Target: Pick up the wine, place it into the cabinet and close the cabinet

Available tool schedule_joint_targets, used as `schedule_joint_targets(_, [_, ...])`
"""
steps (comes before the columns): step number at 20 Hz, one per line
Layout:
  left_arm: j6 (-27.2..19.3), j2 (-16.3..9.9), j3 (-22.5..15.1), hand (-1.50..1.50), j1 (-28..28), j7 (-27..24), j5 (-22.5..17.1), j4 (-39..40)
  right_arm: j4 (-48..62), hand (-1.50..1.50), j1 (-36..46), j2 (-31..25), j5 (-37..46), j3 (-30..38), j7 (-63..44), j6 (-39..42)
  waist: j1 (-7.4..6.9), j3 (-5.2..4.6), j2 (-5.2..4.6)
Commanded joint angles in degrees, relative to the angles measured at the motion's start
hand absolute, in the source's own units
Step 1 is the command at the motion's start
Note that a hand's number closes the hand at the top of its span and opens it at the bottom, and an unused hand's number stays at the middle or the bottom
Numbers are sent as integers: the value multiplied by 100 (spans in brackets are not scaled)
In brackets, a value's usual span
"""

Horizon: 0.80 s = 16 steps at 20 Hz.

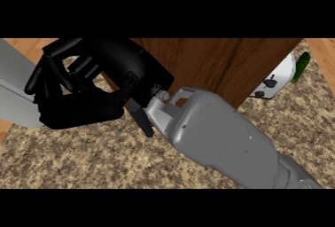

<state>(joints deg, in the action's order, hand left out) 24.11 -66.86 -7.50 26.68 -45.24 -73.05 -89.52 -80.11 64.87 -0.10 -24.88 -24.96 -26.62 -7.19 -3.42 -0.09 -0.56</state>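
While the right hand (91,84) sits curled up by the brown cabinet door (216,62), I can't tell if it's gripping the wine, which is hidden. Swinging that forearm could knock the toaster (274,82) on the counter (98,155).

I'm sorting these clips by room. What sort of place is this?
Probably a kitchen: a speckled stone-look counter, a dark wooden cabinet standing on it, and what looks like a white toaster behind. A black hand fills the upper left.
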Motion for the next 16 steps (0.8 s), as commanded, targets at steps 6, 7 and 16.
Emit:
schedule_joint_targets(6, [377, 178, 250, -150, 101, -14, 68, -82, 1325, 150, 361, 9, -1538, -160, -793, 2603, -7, 2, 13])
schedule_joint_targets(7, [578, 141, 331, -150, 145, 36, 60, 12, 1703, 150, 430, 9, -1518, -155, -528, 2728, -31, 0, 4])
schedule_joint_targets(16, [661, 341, 731, -150, -7, 584, 29, 177, 3203, 150, 854, 10, -2294, 206, 25, 3564, 70, 5, 8])
